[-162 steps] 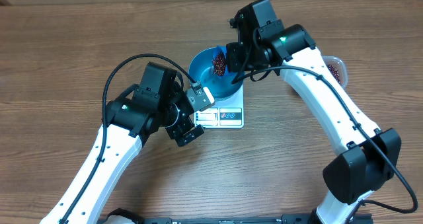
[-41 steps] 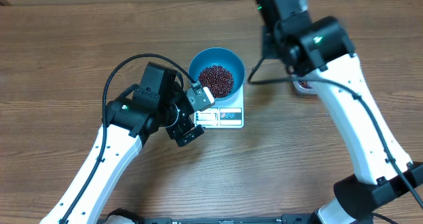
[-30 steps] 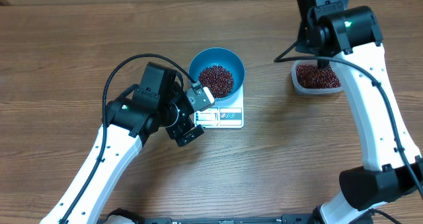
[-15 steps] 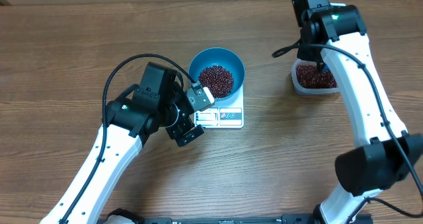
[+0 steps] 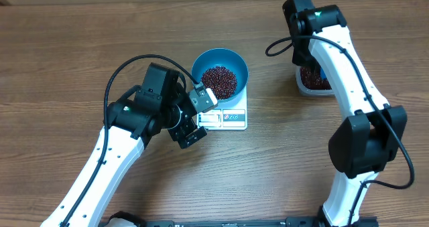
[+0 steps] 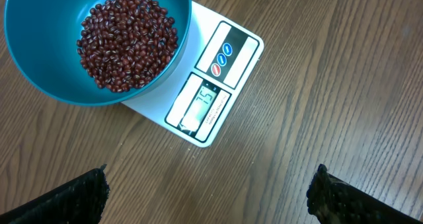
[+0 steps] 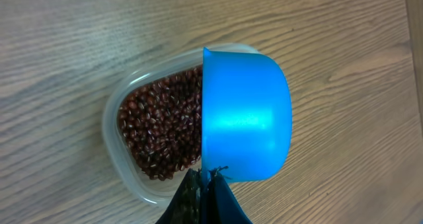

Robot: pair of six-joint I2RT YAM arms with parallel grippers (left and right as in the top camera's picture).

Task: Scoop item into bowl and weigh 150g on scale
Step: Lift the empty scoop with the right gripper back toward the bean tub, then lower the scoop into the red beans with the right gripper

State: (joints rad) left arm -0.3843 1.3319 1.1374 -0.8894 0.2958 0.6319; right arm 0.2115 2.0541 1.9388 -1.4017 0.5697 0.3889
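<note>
With the right gripper (image 7: 205,196) clamped on the small blue plastic scoop (image 7: 244,118) over the clear plastic tub (image 7: 114,151), we dip shallowly into its dark red-brown beans (image 7: 158,128), since the teal bowl (image 5: 201,66) on the white scale (image 5: 231,118) is part-filled.

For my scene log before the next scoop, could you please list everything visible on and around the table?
beans: many, dark red-brown, one heap in the bowl, another in the tub
bowl: one, teal-blue, on the scale
scale: one, white, middle of the table
tub: one, clear plastic, far right of the table
scoop: one, blue, held over the tub
table: one, brown wood, under everything
left arm: one, white and black, near left
right arm: one, white and black, right side
left gripper: one, black, open, above the table beside the scale
right gripper: one, black, shut on the scoop
</note>
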